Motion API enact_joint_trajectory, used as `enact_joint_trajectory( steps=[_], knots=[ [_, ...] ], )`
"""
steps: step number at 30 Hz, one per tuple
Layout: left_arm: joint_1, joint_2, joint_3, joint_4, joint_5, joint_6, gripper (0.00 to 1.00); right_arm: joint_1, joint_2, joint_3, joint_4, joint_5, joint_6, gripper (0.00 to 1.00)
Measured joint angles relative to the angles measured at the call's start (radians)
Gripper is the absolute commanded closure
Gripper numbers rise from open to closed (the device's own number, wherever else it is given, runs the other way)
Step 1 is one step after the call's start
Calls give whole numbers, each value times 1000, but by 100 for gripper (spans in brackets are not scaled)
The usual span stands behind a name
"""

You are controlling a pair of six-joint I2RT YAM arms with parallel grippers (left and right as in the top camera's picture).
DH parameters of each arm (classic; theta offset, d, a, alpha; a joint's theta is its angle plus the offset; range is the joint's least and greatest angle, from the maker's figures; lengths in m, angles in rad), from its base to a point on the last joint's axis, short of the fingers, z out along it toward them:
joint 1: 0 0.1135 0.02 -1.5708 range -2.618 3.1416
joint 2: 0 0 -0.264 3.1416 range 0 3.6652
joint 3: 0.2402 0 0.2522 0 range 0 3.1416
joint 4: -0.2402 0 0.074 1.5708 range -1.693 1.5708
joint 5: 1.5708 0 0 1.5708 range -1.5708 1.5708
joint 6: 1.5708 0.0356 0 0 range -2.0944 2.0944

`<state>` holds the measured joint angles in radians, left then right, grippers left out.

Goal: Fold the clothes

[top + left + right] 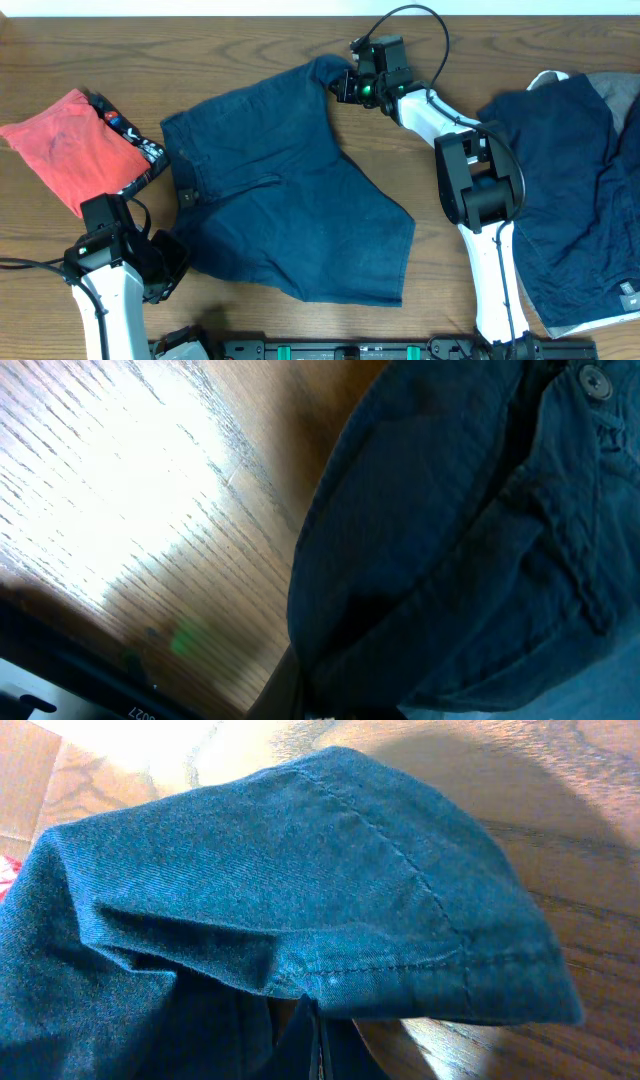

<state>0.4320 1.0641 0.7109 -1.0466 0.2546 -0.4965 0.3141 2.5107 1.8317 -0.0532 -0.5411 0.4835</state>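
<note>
A pair of navy shorts point(290, 190) lies spread across the middle of the wooden table. My right gripper point(343, 83) is at the far top, shut on a leg hem corner that it holds lifted off the wood. In the right wrist view the stitched hem point(300, 870) folds over the closed jaws point(318, 1040). My left gripper point(172, 262) is at the shorts' near left corner by the waistband. In the left wrist view the dark fabric point(470, 560) bunches into the jaws point(320, 705), which look shut on it. A button point(597, 380) shows on the waistband.
A red garment point(75, 145) with a dark patterned band lies at the far left. A pile of navy clothes point(570, 200) with a grey piece point(620, 95) lies at the right. The arm bases stand along the front edge.
</note>
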Motion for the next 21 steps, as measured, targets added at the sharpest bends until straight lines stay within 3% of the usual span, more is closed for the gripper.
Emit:
enact_joint_trajectory(
  steps=[7,13,14,16,17,21],
  knots=[
    [0,0,0,0,0,0,93,-67,-43,-2,-180,-10,-61,99],
    [0,0,0,3,0,0,93,-196,-237,-3,-362,1,-174,97],
    [0,0,0,3,0,0,93,-209,-267,0,-379,1,-185,89],
    [0,0,0,3,0,0,92,-221,-314,6,-403,2,-196,59],
    [0,0,0,3,0,0,93,-220,-328,10,-412,0,-209,52],
    [0,0,0,3,0,0,93,-190,-309,15,-423,-10,-230,41]
  ],
)
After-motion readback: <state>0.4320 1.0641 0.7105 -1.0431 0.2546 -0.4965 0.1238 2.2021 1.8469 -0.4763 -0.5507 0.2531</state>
